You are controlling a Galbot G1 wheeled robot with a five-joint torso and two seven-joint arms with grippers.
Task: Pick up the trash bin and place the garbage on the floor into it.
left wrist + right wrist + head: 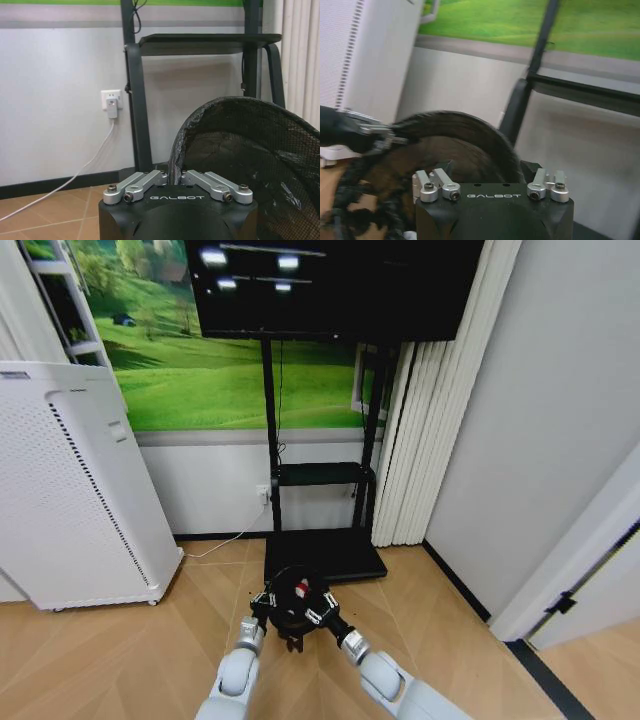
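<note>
Wood floor (150, 660): purifier (70, 490), TV stand (322, 550).

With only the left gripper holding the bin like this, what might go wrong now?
1. The left gripper pinches only the thin rim of the trash bin, and the mesh already looks dented there; it may buckle or slip.
2. The right gripper is letting go of the opposite rim; uneven arm motion could tilt the bin and spill the red scrap inside.

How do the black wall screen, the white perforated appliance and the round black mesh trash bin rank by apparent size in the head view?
1. Black wall screen and white perforated appliance: alike, not ranked.
2. Round black mesh trash bin, smallest.
</note>
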